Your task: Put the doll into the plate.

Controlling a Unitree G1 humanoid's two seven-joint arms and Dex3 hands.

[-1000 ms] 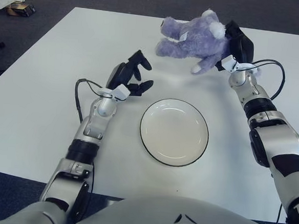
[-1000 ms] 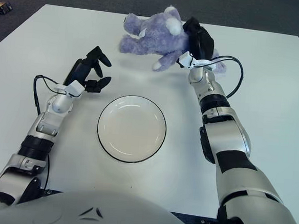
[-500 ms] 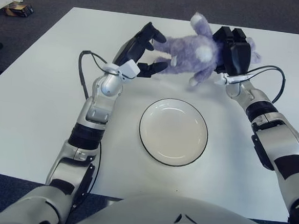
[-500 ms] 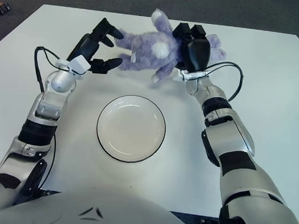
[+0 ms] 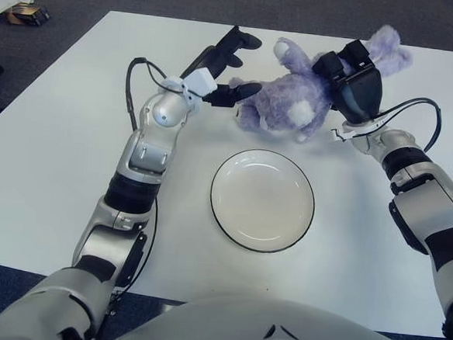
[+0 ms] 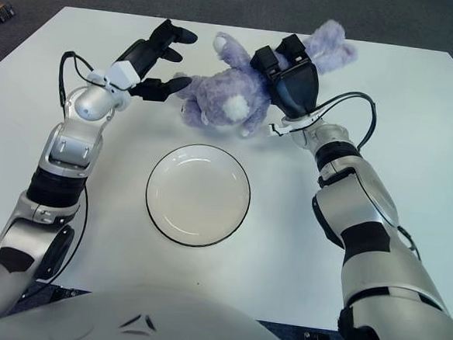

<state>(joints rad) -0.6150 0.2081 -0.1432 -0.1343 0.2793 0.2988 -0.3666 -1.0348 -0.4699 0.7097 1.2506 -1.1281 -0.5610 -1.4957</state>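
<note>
A purple plush doll (image 5: 294,97) hangs above the white table, just beyond the plate's far rim. My right hand (image 5: 355,84) is shut on its right side, near the long ears. To the doll's left my left hand (image 5: 227,65) is raised, fingers spread; one lower finger (image 5: 244,89) reaches the doll's near edge, and I cannot tell if it touches. The white plate (image 5: 262,200) with a dark rim lies empty at the table's middle, below and in front of the doll.
The white table (image 5: 49,142) stretches wide on all sides of the plate. A small dark object with white paper (image 5: 24,12) lies on the floor at the far left. Black cables loop from both wrists.
The doll has turned and dropped lower, closer to the plate's far rim, still held by my right hand. My left hand has risen further and shifted right beside the doll.
</note>
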